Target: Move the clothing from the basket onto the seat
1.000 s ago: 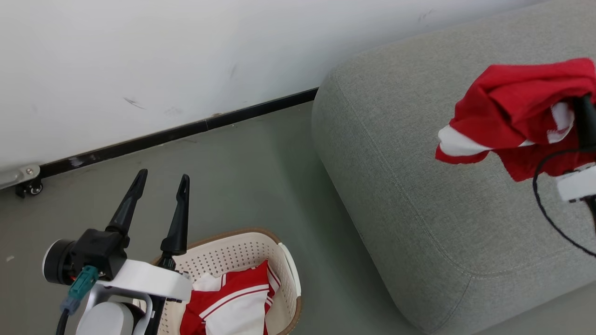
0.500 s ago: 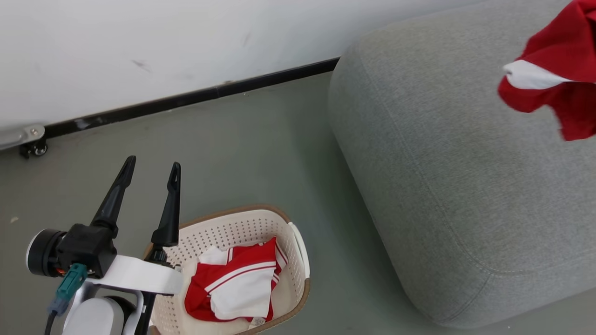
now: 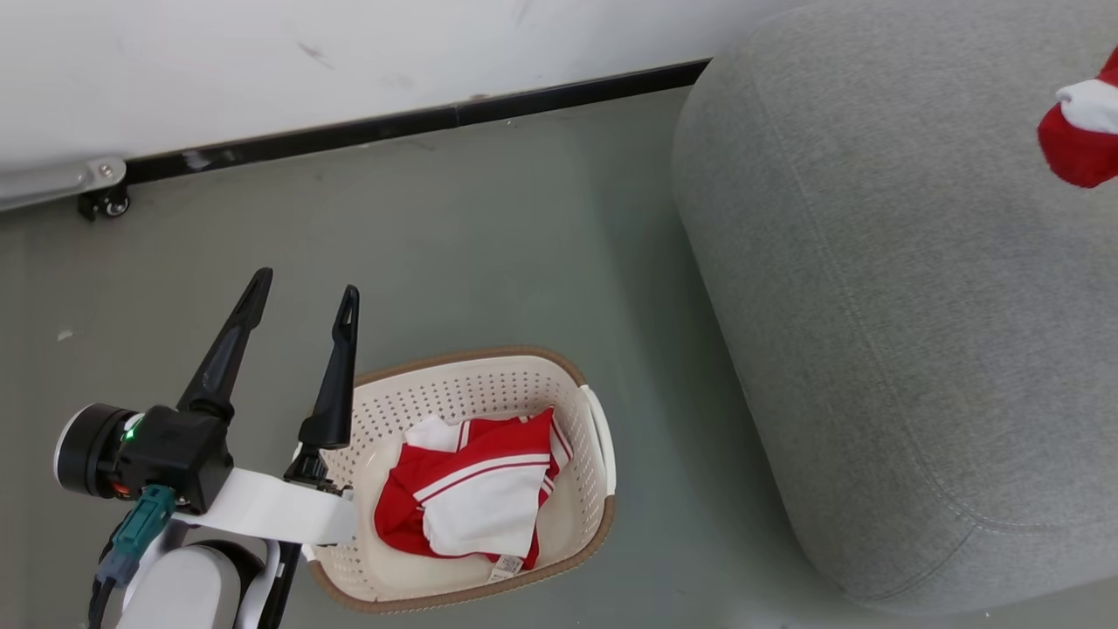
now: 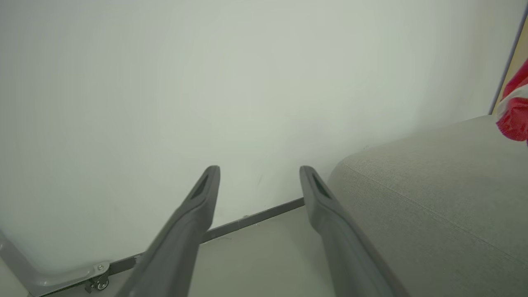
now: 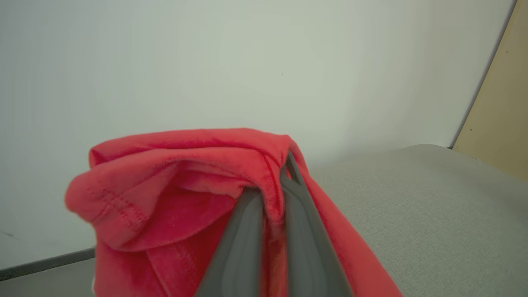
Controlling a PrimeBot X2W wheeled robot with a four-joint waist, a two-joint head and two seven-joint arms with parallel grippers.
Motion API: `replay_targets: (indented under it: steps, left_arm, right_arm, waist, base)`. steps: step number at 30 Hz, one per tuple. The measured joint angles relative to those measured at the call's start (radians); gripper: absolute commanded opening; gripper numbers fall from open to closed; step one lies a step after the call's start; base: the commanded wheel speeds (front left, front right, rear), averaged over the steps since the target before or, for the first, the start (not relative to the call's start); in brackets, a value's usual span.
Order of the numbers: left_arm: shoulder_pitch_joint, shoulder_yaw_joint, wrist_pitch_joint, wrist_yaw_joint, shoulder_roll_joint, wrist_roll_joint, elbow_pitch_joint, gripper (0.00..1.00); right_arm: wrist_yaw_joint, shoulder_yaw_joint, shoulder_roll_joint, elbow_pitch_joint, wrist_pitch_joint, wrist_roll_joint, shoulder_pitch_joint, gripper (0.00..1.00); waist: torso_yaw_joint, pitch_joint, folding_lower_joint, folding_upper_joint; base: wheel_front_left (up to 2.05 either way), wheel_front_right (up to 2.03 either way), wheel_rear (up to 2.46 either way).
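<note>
Right gripper pinches a soft red garment over the rounded grey fabric seat; left gripper is spread. The perforated oval cream plastic basket holds red-and-white clothing; since the camera shifted, the basket's near rim is in frame.

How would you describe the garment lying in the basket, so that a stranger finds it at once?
Left of the big grey seat, an oval cream basket with a brown rim stands on the floor. Inside it lies a crumpled red garment with white panels and striped trim. The other red garment hangs over the seat; this one rests low in the basket.
</note>
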State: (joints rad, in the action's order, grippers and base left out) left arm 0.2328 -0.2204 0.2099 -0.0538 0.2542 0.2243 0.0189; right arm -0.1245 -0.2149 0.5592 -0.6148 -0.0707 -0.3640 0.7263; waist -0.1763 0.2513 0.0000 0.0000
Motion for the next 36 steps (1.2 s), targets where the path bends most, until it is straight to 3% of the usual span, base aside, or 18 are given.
replay_targets:
  steps: [6,15,26,36]
  left_arm:
    - [0.005,-0.012,-0.016,0.001,0.002,-0.005,-0.018,1.00]
    - [0.037,-0.023,-0.025,0.002,0.002,-0.012,-0.044,1.00]
    - [0.069,-0.030,-0.044,0.002,0.001,-0.016,-0.060,1.00]
    - [0.088,-0.041,-0.057,0.003,0.001,-0.019,-0.065,1.00]
  right_arm:
    - [0.000,-0.038,0.038,-0.074,0.013,0.017,0.057,0.00]
    - [0.000,-0.072,0.044,-0.147,0.053,0.074,0.078,0.00]
    - [0.000,-0.063,0.010,-0.244,0.090,0.125,0.078,0.00]
    - [0.000,-0.122,-0.006,-0.339,0.134,0.136,0.075,0.00]
  waist:
    - [0.032,0.026,0.0000,0.0000]
    - [0.072,0.063,0.0000,0.0000]
    - [0.098,0.116,0.0000,0.0000]
    - [0.102,0.161,0.0000,0.0000]
  base:
    - [0.00,0.00,0.00]
    - [0.00,0.00,0.00]
    - [0.00,0.00,0.00]
    - [0.00,0.00,0.00]
